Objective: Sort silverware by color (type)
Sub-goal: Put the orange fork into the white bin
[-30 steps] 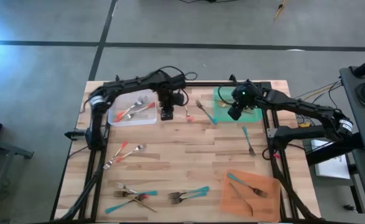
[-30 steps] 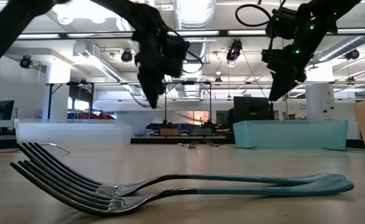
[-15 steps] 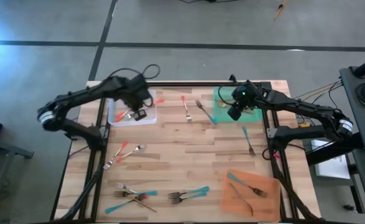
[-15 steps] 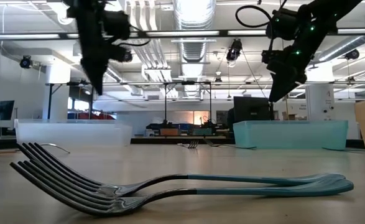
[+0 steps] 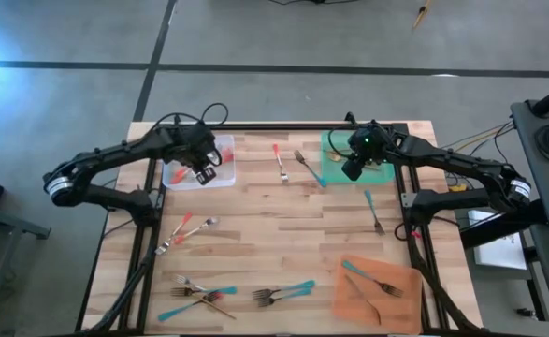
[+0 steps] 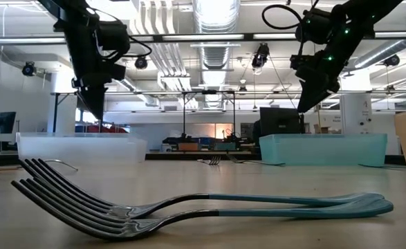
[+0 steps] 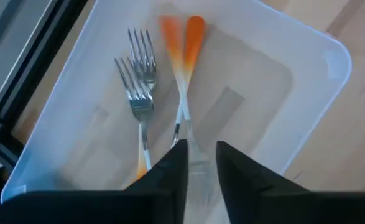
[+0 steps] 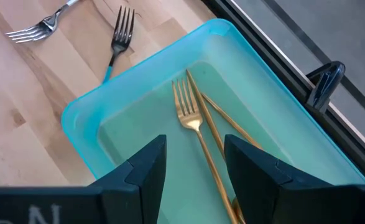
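At the near right corner of the wooden tabletop [image 5: 274, 229], an orange tray [image 5: 379, 290] holds mixed cutlery. Far left, the narrowly parted left gripper [image 7: 201, 163] hovers over red-handled forks [image 7: 146, 93] in the clear tray [image 7: 306, 93]. Far right, the open right gripper [image 8: 193, 163] hangs above gold forks [image 8: 198, 134] in the green tray [image 8: 83, 134].

We saw two red-handled forks [image 7: 142, 112] lying side by side in the clear tray [image 7: 306, 93], and a gold fork [image 8: 191, 124] flat in the teal tray [image 8: 83, 124]. A teal-handled fork [image 8: 119, 37] lay just beside that tray. Other forks [image 5: 283, 294] were scattered flat across the table [image 5: 274, 225].
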